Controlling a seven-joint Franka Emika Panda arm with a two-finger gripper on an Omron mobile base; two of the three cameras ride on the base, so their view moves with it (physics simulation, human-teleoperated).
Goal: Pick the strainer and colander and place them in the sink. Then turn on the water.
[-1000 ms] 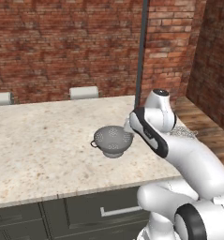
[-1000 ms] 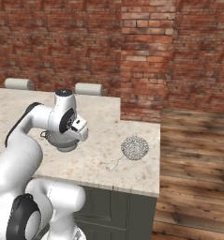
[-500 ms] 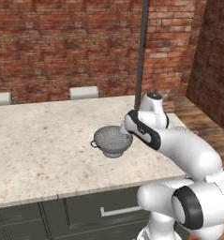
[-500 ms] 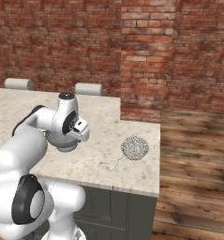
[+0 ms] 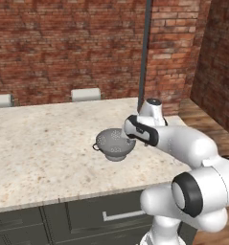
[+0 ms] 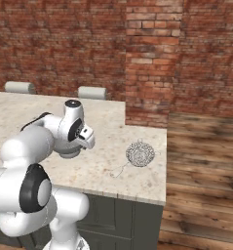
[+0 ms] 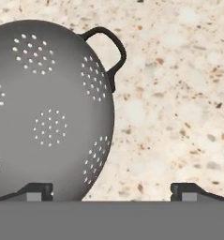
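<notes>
The colander (image 5: pixel 114 144), a grey perforated bowl with dark side handles, stands on the speckled counter (image 5: pixel 39 153). My gripper (image 5: pixel 129 136) hovers over its right rim. In the hand view the colander (image 7: pixel 43 108) takes up the left side, one handle (image 7: pixel 108 47) towards the top. My gripper (image 7: pixel 113 192) is open, with one fingertip (image 7: pixel 38 191) over the bowl and the other over bare counter. Nothing is held. The strainer (image 6: pixel 140 154), a small wire-mesh basket with a thin wire handle, lies near the counter's right end. The sink and the water are out of view.
Two pale chair backs (image 5: pixel 85 94) (image 5: pixel 1 100) stand behind the counter against the brick wall. A dark vertical pole (image 5: pixel 144 52) rises behind the arm. The counter ends just right of the strainer, at an edge (image 6: pixel 164 166) over a wooden floor (image 6: pixel 205 161).
The arm has folded down and forward, bringing the hand a little left and lower over the colander's rim. The gripper has stayed open. Colander and strainer have not moved.
</notes>
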